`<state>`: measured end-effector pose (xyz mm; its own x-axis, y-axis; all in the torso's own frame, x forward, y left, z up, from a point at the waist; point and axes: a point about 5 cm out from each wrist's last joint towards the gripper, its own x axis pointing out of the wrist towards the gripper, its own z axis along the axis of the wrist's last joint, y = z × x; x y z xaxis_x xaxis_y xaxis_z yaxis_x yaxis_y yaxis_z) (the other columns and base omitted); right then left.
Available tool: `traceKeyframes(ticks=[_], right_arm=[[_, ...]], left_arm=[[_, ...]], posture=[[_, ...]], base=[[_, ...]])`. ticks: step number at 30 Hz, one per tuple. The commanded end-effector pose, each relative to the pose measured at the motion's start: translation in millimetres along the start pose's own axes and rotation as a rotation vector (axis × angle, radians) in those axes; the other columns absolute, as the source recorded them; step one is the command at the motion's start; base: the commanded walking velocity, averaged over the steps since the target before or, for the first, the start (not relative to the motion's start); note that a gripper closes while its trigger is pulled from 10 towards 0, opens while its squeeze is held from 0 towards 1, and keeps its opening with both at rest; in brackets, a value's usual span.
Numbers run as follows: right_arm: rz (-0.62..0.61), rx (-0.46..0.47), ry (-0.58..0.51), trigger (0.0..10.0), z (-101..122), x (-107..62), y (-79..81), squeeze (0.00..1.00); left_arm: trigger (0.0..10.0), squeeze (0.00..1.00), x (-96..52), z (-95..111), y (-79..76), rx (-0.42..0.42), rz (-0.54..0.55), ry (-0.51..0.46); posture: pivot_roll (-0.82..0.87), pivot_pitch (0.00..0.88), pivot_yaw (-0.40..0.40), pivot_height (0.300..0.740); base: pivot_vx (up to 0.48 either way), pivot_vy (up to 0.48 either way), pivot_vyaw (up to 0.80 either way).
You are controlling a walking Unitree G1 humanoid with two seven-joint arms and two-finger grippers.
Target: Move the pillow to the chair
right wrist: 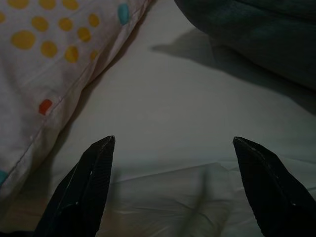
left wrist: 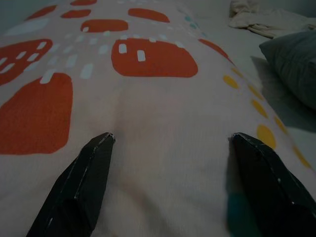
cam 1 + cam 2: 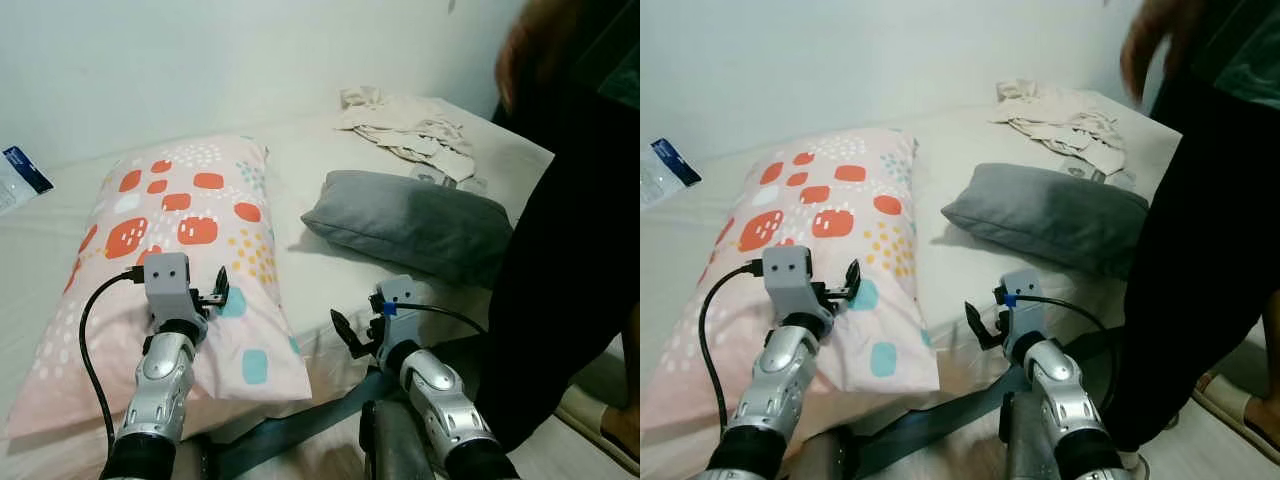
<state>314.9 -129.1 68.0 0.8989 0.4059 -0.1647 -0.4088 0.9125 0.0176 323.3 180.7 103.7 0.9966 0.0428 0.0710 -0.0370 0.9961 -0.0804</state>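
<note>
Pillow lies soft and floppy on the bed, your left claw wide open over its near end, right claw open, empty: pinch a corner.

I see the pillow lying flat on the bed, on my left side. It is long and pale pink, with red-orange rounded blocks, small yellow dots, white dashes and some teal spots. Its far end points toward the wall, and its near corner comes to the bed's front edge. It looks soft and a little wrinkled.
</note>
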Motion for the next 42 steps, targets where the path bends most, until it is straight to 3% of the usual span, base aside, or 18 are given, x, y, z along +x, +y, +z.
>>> traceKeyframes(ticks=[1,10,24,42], right_arm=[[0.002,-0.013,-0.003,10.0,2.6,1.7,1.1,0.0],[-0.02,-0.017,-0.019,10.0,4.4,3.0,1.1,0.0],[-0.037,-0.038,-0.036,10.0,6.4,3.0,-0.1,0.0],[-0.023,-0.044,-0.03,10.0,3.6,5.1,4.3,0.0]], left_arm=[[10.0,0.0,-0.6,-6.5,5.8,0.023,0.022,0.034],[10.0,0.0,-2.6,-16.8,3.4,0.084,-0.011,0.095],[10.0,0.0,-6.8,-19.9,3.3,0.092,0.006,0.092],[10.0,0.0,-8.7,-22.8,8.0,0.166,-0.017,0.099]], posture=[[-0.08,0.089,-0.007,0.556],[-0.07,0.086,-0.006,0.556],[-0.06,0.083,-0.036,0.556],[-0.04,0.065,-0.026,0.556]], base=[[0.0,0.0,0.0],[0.0,0.0,0.0],[0.0,0.0,0.0],[0.0,0.0,0.0]])
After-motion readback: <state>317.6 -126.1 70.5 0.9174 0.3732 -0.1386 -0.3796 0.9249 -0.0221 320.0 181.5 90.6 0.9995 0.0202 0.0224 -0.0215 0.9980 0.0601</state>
